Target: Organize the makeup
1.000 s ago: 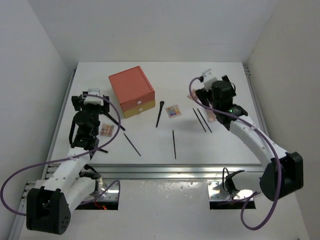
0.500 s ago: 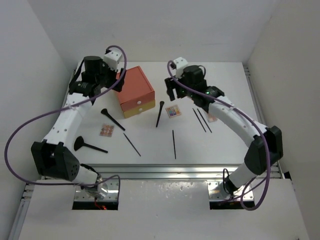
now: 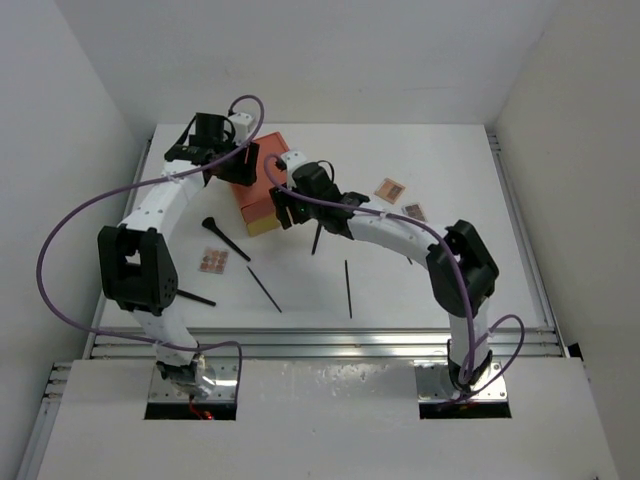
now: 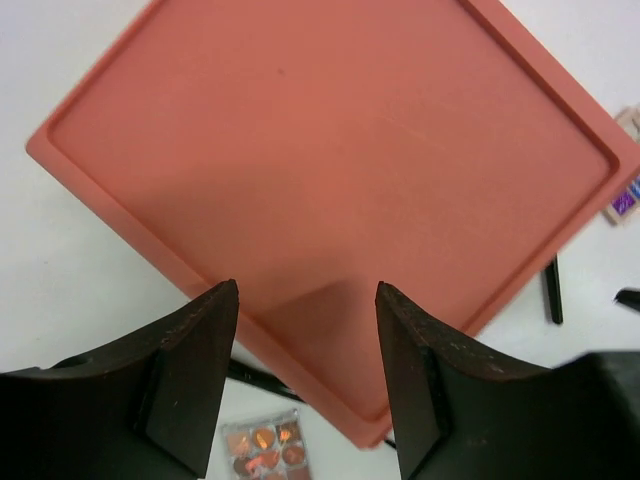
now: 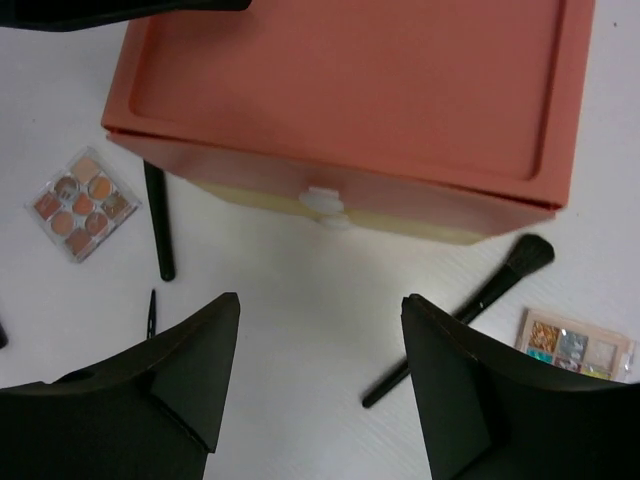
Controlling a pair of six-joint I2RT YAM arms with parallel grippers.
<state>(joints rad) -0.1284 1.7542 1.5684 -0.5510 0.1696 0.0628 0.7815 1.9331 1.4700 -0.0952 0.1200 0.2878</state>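
Observation:
The makeup lies scattered on the white table. A flared-head brush (image 3: 222,235) and a pink-brown palette (image 3: 213,262) lie left of the orange-red box (image 3: 262,180). Thin black sticks (image 3: 264,288) (image 3: 348,288) lie nearer. Another brush (image 5: 470,310) and a multicoloured palette (image 5: 575,345) sit to the right of the yellow drawer (image 5: 330,215). My left gripper (image 4: 307,290) hovers open over the box's lid (image 4: 330,150). Open too, my right gripper (image 5: 320,300) hangs above bare table just in front of the drawer's white knob (image 5: 325,200). Neither holds anything.
Two more palettes (image 3: 390,189) (image 3: 413,211) lie at the back right. A further brush (image 3: 195,297) is partly hidden behind the left arm. The right arm stretches across the middle of the table. White walls close in the table on three sides.
Both arms have swung in to the box: the left from the near left up over its lid, the right from the far right across to the drawer front. Both pairs of jaws have narrowed.

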